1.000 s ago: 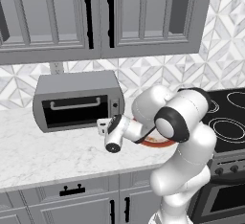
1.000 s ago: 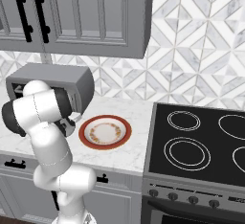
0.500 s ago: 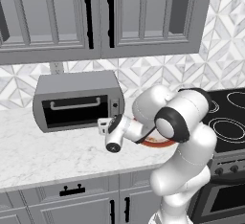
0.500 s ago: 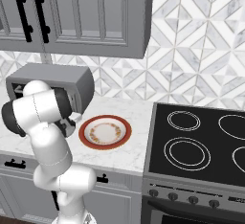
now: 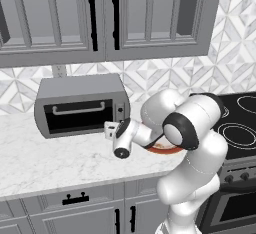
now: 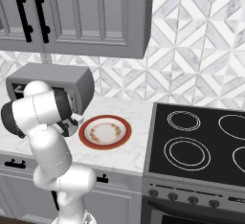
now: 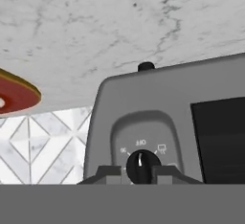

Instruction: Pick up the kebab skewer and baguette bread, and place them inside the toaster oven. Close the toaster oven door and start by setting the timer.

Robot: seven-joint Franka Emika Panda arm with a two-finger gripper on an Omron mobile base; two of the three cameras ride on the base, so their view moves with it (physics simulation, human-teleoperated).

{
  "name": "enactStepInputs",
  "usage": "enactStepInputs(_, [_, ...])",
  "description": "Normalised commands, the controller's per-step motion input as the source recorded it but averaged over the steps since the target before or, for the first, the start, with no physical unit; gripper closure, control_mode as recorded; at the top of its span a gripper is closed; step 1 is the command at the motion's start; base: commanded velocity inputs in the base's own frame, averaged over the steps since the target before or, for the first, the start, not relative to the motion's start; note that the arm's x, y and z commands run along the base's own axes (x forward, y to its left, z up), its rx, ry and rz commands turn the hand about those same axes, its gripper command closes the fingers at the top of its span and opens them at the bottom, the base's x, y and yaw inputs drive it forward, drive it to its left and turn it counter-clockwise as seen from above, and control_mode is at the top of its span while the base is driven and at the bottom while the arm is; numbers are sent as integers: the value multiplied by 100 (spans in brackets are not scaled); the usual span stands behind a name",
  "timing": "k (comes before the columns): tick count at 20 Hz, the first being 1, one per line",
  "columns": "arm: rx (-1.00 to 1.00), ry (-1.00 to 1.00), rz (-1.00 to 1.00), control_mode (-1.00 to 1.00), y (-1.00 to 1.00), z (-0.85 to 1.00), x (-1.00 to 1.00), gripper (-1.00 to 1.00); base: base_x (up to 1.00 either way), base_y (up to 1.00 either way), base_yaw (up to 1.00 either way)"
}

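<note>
The toaster oven (image 5: 80,105) sits on the tabletop (image 5: 45,160), its door (image 5: 80,115) shut. The fingers (image 7: 139,172) sit on each side of the black timer knob (image 7: 142,164); whether they pinch it, I cannot tell. The knob looks small, hard and smooth, so squeeze its sides to turn.

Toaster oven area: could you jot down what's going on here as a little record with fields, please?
toaster oven: silver-grey box on the marble counter, against the tiled wall
toaster oven door: shut, bar handle across its top
timer knob: black dial on the oven's right-hand panel, between the finger tips in the hand view
end effector: at the knob, one tip on either side, slightly parted
plate: red-rimmed, nothing on it, right of the oven
stove: black cooktop at the right
</note>
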Motion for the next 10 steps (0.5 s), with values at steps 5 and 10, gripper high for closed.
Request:
enactStepInputs(5, [16, -2, 0, -100, -19, 6, 4, 100, 0, 0, 0])
enactStepInputs(10, [15, -5, 0, -100, -12, 14, 1, 100, 0, 0, 0])
